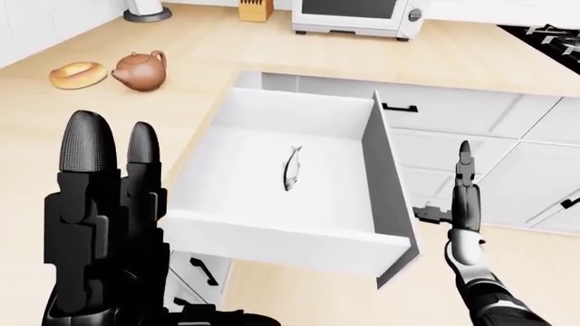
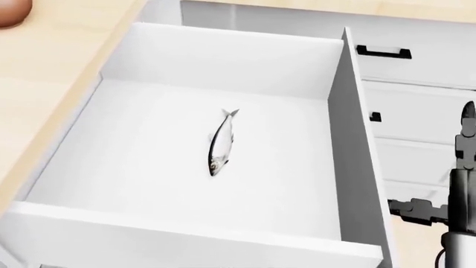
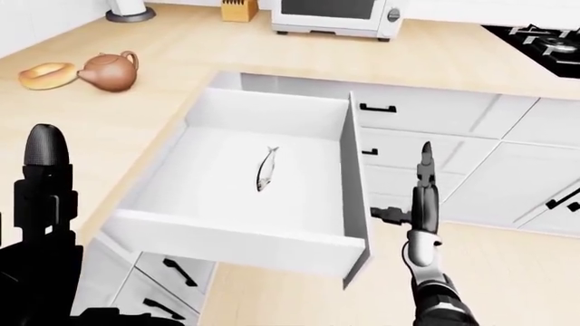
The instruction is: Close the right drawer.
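Observation:
The right drawer [image 1: 281, 239] stands pulled far out from the wooden counter, a white box with a small silver fish [image 1: 292, 168] lying in the middle of its floor. My right hand [image 1: 462, 183] is held upright just right of the drawer's right wall [image 2: 357, 167]. It is open, fingers straight up and thumb pointing toward that wall, touching it. My left hand [image 1: 113, 142] rises large at the lower left of the left-eye view, open with its fingers extended, apart from the drawer's front panel.
A brown teapot [image 1: 141, 69] and a bread roll [image 1: 77, 73] sit on the counter at upper left. Farther up are a microwave [image 1: 358, 15] and a knife block [image 1: 256, 9]. White cabinet fronts with black handles [image 1: 399, 107] run to the right, and a stove [image 1: 553, 37] is at top right.

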Available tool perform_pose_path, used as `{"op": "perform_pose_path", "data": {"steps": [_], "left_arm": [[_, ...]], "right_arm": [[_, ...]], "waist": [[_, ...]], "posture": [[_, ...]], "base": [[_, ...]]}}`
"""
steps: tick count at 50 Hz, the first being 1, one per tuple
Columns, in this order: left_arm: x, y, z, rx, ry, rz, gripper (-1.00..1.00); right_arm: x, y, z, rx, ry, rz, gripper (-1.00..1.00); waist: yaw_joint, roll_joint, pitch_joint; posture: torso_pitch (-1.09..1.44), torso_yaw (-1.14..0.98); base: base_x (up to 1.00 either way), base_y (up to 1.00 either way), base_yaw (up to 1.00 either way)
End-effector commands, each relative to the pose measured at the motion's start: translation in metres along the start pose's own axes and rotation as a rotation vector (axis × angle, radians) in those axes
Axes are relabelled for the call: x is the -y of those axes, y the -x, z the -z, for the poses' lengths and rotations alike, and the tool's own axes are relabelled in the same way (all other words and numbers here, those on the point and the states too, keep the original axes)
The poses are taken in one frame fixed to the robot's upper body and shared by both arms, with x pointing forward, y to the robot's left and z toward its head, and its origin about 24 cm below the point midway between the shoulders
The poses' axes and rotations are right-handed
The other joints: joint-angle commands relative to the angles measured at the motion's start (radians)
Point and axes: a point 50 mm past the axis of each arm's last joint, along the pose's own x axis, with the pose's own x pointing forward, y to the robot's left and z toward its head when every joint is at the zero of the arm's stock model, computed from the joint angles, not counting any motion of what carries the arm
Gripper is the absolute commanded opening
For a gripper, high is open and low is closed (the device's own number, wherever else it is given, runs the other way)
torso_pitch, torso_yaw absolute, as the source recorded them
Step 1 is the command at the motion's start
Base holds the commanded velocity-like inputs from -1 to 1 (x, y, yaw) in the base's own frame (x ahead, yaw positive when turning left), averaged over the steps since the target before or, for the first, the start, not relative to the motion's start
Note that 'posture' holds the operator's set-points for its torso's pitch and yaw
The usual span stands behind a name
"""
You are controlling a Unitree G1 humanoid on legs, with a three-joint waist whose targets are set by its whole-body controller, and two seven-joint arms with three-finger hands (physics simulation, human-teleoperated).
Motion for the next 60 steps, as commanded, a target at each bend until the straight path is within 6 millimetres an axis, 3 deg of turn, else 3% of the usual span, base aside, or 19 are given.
{"op": "perform_pose_path", "data": {"steps": [1, 20, 60], "left_arm": [[-0.001, -0.002, -0.01, 0.058, -0.004, -0.005, 1.0], [0.0, -0.001, -0.01, 0.057, -0.004, -0.003, 1.0], [-0.001, -0.001, -0.01, 0.058, -0.002, -0.003, 1.0]], "right_arm": [[-0.009, -0.012, -0.02, 0.114, -0.02, -0.046, 1.0], [-0.019, -0.011, -0.021, 0.118, -0.026, -0.083, 1.0], [-0.061, -0.009, -0.036, 0.162, -0.009, -0.23, 1.0]], "waist": [[0.006, -0.005, -0.016], [0.002, -0.002, -0.02], [0.003, 0.001, -0.025]], "posture": [[0.0, 0.0], [0.0, 0.0], [0.0, 0.0]], "base": [[0.0, 0.0, 0.0], [0.0, 0.0, 0.0], [0.0, 0.0, 0.0]]}}
